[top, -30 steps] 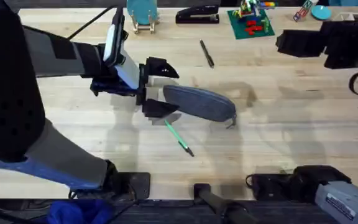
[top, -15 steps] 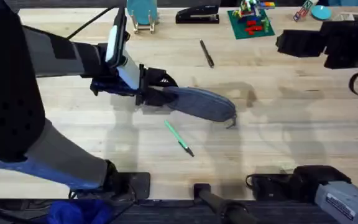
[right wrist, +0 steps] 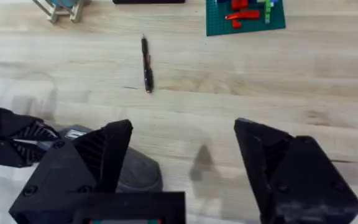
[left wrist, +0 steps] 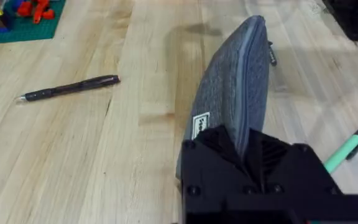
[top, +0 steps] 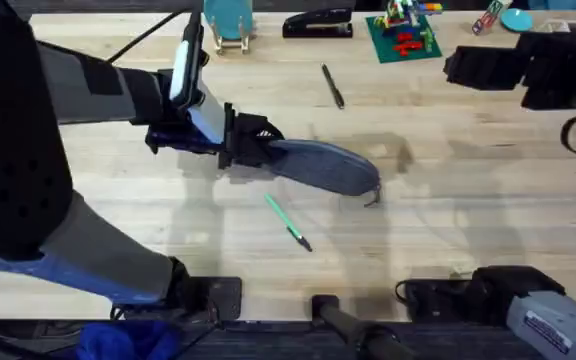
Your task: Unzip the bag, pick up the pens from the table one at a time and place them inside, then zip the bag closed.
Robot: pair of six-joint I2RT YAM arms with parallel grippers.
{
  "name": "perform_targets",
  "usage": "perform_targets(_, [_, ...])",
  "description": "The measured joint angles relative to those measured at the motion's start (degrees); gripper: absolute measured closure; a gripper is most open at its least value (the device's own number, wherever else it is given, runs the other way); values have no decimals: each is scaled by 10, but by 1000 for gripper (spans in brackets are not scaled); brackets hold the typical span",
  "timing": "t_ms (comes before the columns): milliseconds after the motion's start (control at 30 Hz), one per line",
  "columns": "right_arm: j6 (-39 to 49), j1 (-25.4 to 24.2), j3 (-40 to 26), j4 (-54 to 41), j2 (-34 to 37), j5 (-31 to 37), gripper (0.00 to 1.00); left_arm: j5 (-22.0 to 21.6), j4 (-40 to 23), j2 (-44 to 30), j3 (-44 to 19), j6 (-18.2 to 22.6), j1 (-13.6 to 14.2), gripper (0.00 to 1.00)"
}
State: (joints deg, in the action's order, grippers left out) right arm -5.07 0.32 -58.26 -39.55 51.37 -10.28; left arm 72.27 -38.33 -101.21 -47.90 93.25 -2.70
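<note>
Step now: the left gripper [top: 253,140] pinches the near end of the bag [top: 323,165] so it stays put for unzipping.
Left jaws: closed tight on the end of the blue-grey pouch; in the left wrist view the fabric sits squeezed between the two black fingers [left wrist: 219,146].
Right jaws: the right gripper [right wrist: 182,165] is wide open and holds nothing; it hangs up high above the table [top: 468,190].
Where the bag is: it lies flat near the middle of the table, still zipped shut, with its little pull tab [top: 370,200] at the far end from the left gripper.
Black pen: the black pen [top: 332,85] lies farther back, well apart from the bag.
Green pen: the green pen [top: 287,221] lies just in front of the bag, not touching it.
How to do it well: I think the left arm should hold on firmly while the right one comes down, grabs the small tab and pulls along the zipper line, not upward.
What changed: a second ago the left fingers were open around the bag's end; now they are shut on it. The bag and pens lie as before.
</note>
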Motion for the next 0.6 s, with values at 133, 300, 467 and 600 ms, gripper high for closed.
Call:
perform_targets(133, [-28,0,0,-12,-1,0,5,0,4,0,0,0,0,957])
perform_targets(300, [-35,0,0,-33,-25,0,5,0,7,0,0,0,1,957])
perform_targets(467, [-33,0,0,-77,-69,0,4,0,7,0,0,0,1,957])
perform_targets(600, [-32,0,0,-135,-101,0,4,0,7,0,0,0,1,957])
